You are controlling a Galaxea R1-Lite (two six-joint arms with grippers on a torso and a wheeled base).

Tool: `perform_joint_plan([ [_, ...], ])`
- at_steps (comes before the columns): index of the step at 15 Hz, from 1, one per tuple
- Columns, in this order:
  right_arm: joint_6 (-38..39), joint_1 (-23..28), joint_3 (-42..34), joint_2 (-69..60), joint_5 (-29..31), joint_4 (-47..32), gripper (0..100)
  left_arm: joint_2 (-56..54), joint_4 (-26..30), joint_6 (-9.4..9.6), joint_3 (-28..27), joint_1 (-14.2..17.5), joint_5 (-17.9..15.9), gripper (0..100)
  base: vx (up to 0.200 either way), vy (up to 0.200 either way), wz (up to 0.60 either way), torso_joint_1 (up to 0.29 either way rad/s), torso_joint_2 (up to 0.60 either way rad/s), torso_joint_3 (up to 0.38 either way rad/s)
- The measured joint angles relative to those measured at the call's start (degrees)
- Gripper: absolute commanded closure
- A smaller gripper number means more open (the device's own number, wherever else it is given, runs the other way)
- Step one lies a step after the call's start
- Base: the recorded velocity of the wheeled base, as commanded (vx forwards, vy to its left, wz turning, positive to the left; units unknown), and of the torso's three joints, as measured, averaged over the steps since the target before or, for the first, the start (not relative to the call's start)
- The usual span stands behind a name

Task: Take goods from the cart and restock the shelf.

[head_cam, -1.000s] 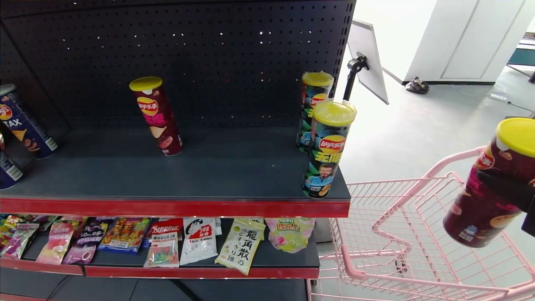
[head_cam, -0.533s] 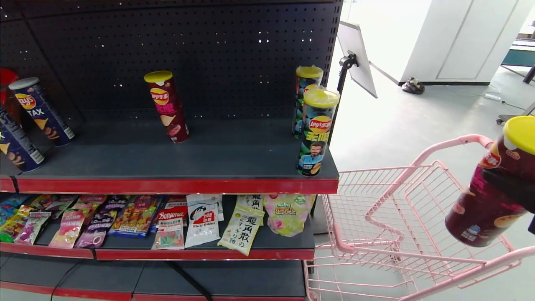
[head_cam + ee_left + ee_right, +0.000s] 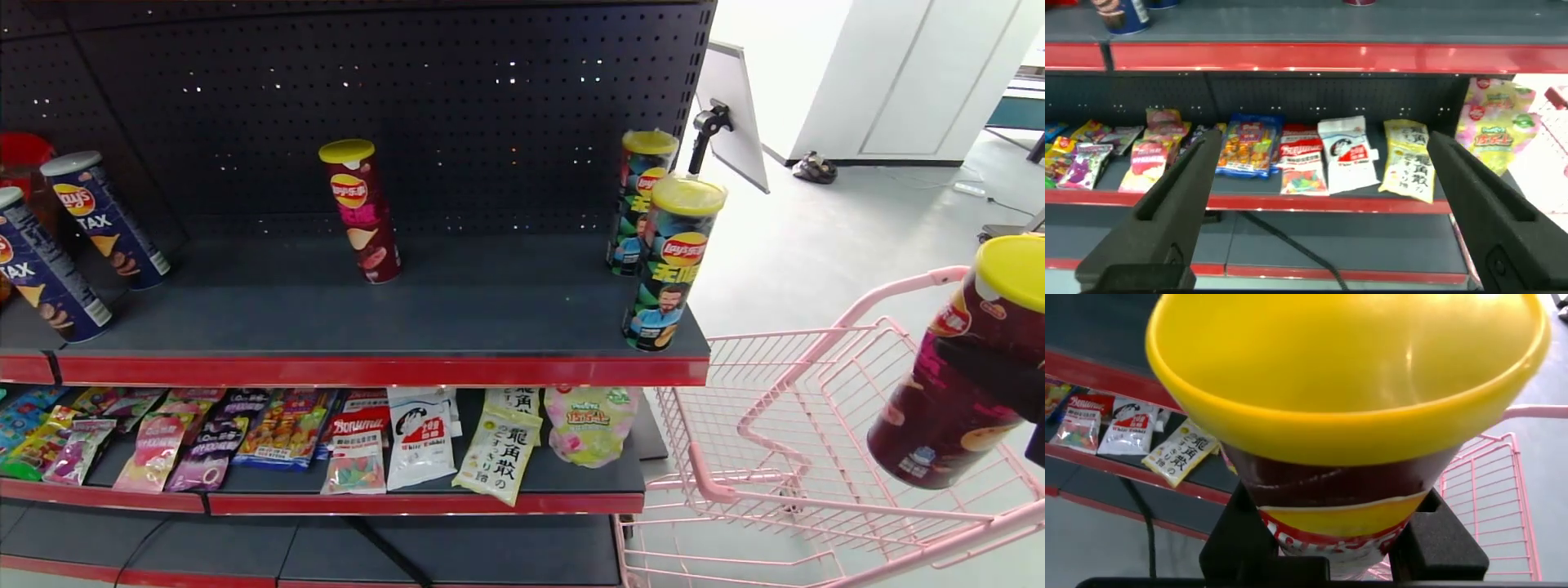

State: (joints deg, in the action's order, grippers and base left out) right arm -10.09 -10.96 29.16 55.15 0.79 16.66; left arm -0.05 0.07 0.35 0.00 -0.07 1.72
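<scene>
My right gripper (image 3: 992,380) is shut on a maroon chip can (image 3: 951,384) with a yellow lid, held tilted above the pink wire cart (image 3: 804,457) at the far right. In the right wrist view the can's yellow lid (image 3: 1347,367) is close up, with black fingers (image 3: 1241,543) clamping the can body. On the dark upper shelf (image 3: 375,327) a matching maroon can (image 3: 362,211) stands near the back. My left gripper (image 3: 1323,204) is open and holds nothing, facing the lower shelf of snack bags (image 3: 1347,155).
Two green-and-black cans (image 3: 673,261) stand at the shelf's right end, and blue cans (image 3: 106,219) at its left. Snack bags (image 3: 420,441) fill the lower shelf. A sign board on a stand (image 3: 739,114) sits beside the shelf's right edge. Open shelf room lies between the cans.
The head camera has shifted, so the shelf and cart slid across the picture. The maroon can stays held in my right gripper at the same spot.
</scene>
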Motion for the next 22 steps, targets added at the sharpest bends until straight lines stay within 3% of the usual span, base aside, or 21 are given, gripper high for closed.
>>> perform_joint_plan([
  [14,-0.35,-0.09,-0.96,-1.46,-1.23,-0.06,100,0.0,0.0,0.0,0.0,-0.02,-0.02,0,0.0,0.2,0.0,0.0,0.0,0.003],
  [22,-0.35,-0.34,-1.0,-1.79,-1.8,-0.09,100,0.0,0.0,-0.02,0.0,0.0,0.0,0,0.0,0.0,0.0,0.0,0.0,0.0],
])
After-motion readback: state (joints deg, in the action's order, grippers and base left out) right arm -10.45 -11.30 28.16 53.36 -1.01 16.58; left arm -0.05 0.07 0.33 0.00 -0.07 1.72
